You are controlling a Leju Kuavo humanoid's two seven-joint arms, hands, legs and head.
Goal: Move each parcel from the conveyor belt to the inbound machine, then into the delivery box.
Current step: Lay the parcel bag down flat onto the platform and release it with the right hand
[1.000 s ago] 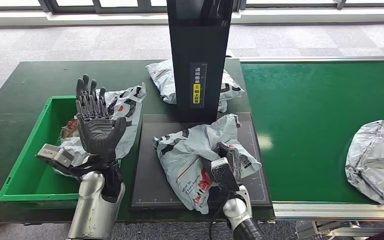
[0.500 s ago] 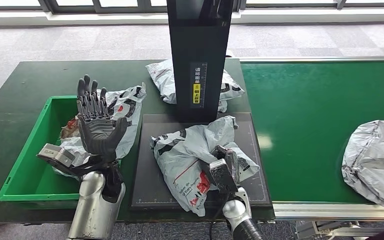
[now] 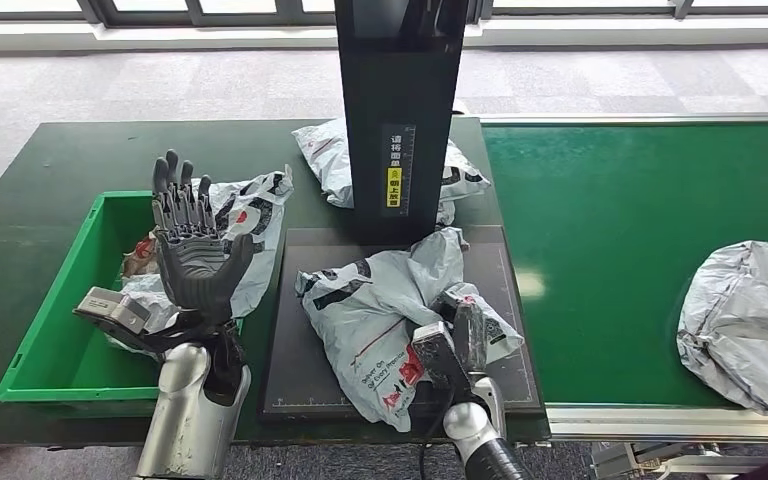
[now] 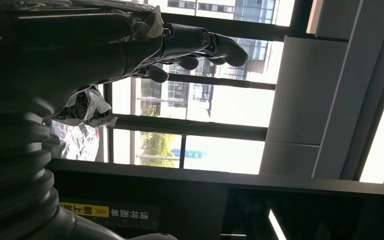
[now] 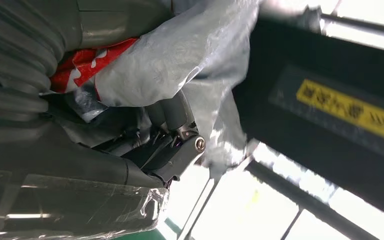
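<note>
Right hand (image 3: 463,330): closed on grey poly-mailer parcel (image 3: 380,320), held on black scanner plate (image 3: 290,360). Left hand (image 3: 192,250): raised over green bin (image 3: 55,330), fingers spread, nothing held.

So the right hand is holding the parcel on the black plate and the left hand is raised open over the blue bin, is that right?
Not quite: the bin is green, as the head view shows. The rest holds: the right hand holds the parcel on the black plate, and the left hand is raised open over the bin.
</note>
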